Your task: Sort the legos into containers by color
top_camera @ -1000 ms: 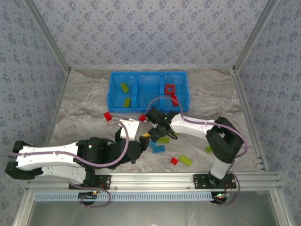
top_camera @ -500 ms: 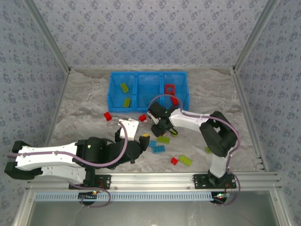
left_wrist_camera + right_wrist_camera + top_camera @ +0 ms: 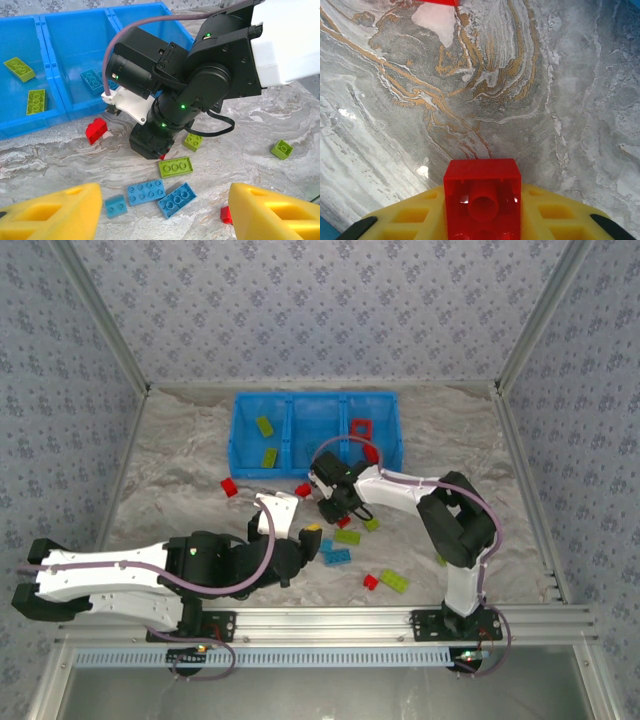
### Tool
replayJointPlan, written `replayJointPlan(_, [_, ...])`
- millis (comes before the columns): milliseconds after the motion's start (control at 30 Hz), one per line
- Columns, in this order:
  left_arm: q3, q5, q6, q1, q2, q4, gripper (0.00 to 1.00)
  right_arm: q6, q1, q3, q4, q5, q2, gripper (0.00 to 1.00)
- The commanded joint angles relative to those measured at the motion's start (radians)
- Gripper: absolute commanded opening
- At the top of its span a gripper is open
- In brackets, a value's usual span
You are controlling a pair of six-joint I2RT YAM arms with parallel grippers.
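Red and small, one brick point(image 3: 482, 197) sits clamped between the right jaws, whose yellow fingers point(image 3: 405, 217) press it from both sides; whether it touches the marbled worktop point(image 3: 530, 90) we cannot tell; from above, these jaws point down near the worktop's middle, at 6 o'clock of the blue bin point(image 3: 318, 395). At 10 o'clock of them lies a second red brick point(image 3: 302, 489), close to the bin's near wall; at 5 o'clock lies a flat lime brick point(image 3: 175, 166), with a small lime cube point(image 3: 192, 141) near it at its 1 o'clock; at 6 o'clock of the flat lime brick we see three light blue bricks point(image 3: 146, 191) bunched together. The left jaws stand wide apart and grip nothing; their yellow pads point(image 3: 55, 212) hang over the worktop either side of that blue bunch. In the bin, the 9 o'clock compartment holds two lime bricks point(image 3: 264, 425); the middle one holds a light blue brick point(image 3: 92, 80); the 3 o'clock one holds a red frame point(image 3: 361, 427) and a red block point(image 3: 371, 453). Farther out, a lone red brick point(image 3: 229, 487) lies at 8 o'clock of the bin; a tiny red piece point(image 3: 370, 581) and a lime plate point(image 3: 393, 580) lie side by side at 5 o'clock of the worktop's middle.
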Motion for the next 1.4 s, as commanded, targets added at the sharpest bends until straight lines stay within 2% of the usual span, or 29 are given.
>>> replayJointPlan(0, [0.014,-0.006,0.008,-0.008,0.012,0.013,0.68,-0.006,-0.007,0.022,-0.026,0.004,0.030,0.30])
replayJointPlan(167, [0.022,-0.007,0.014,-0.005,0.024,0.015,0.68,0.003,-0.007,0.013,-0.029,0.026,-0.025,0.23])
replayJointPlan(433, [0.052,0.003,0.044,-0.003,0.060,0.034,0.68,0.030,-0.035,-0.004,-0.089,0.068,-0.237,0.22])
replayJointPlan(633, [0.169,0.037,0.134,0.017,0.171,0.093,0.68,0.066,-0.172,0.035,-0.145,0.084,-0.341,0.25])
replayJointPlan(733, [0.232,0.100,0.135,0.082,0.227,0.099,0.69,0.079,-0.250,0.090,-0.138,0.076,-0.301,0.25])
replayJointPlan(900, [0.250,0.297,0.120,0.257,0.251,0.169,0.69,0.108,-0.333,0.257,-0.143,0.105,-0.131,0.24])
replayJointPlan(1000, [0.266,0.343,0.141,0.308,0.263,0.199,0.69,0.142,-0.376,0.339,-0.129,0.017,-0.025,0.24])
replayJointPlan(1167, [0.295,0.368,0.150,0.326,0.303,0.200,0.69,0.164,-0.404,0.418,-0.100,-0.147,0.100,0.24])
replayJointPlan(1367, [0.308,0.372,0.134,0.319,0.334,0.200,0.68,0.184,-0.430,0.451,-0.101,-0.227,0.178,0.30])
